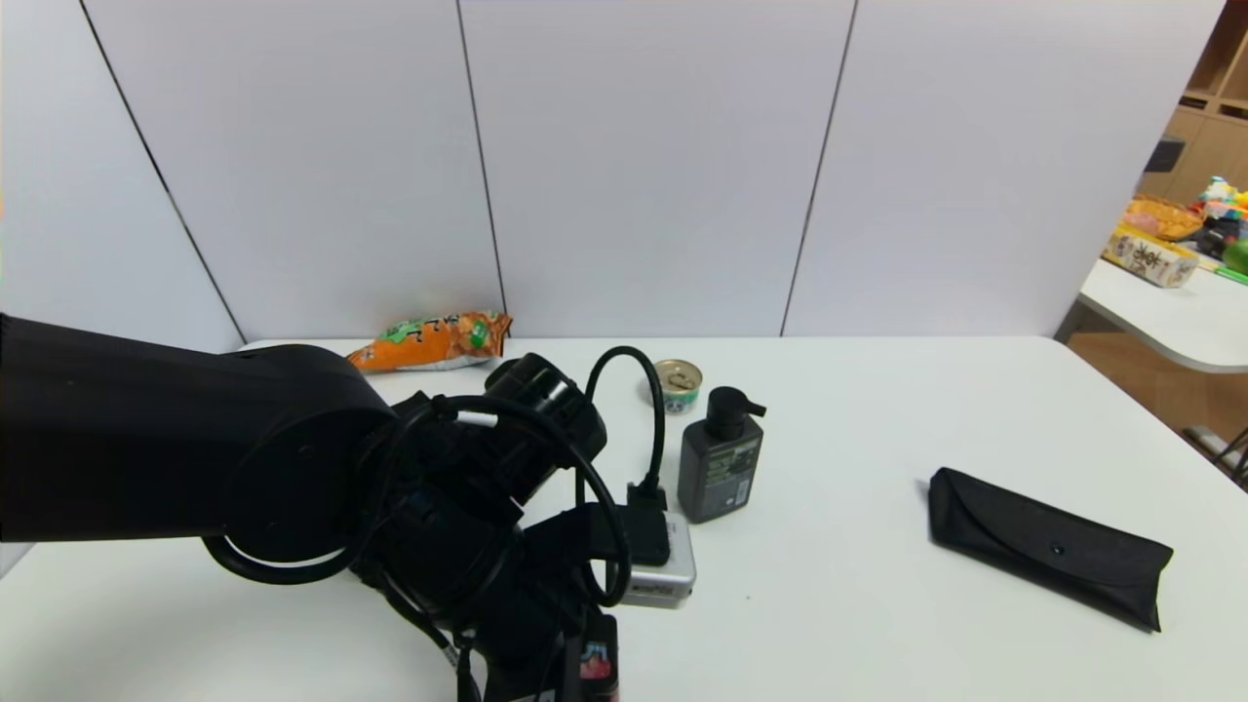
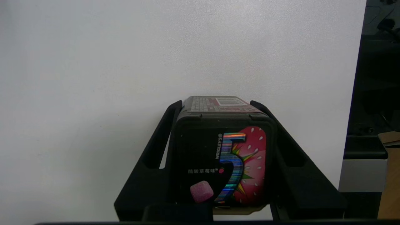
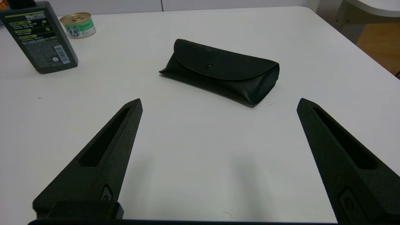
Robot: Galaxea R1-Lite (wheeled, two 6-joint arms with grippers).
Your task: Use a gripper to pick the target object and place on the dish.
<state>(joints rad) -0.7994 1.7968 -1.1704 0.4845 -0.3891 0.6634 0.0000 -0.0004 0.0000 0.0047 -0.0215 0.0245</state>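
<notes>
Gum box (image 2: 218,162), black with strawberry art and a big "5", sits clamped between left gripper (image 2: 215,107) fingers at near table (image 2: 93,93) edge. Right gripper (image 3: 218,101) parked, jaws spread wide, facing black pouch (image 3: 222,70).

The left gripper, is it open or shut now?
Shut on the gum box: in the left wrist view, both fingers of the left gripper press against its two sides.
</notes>
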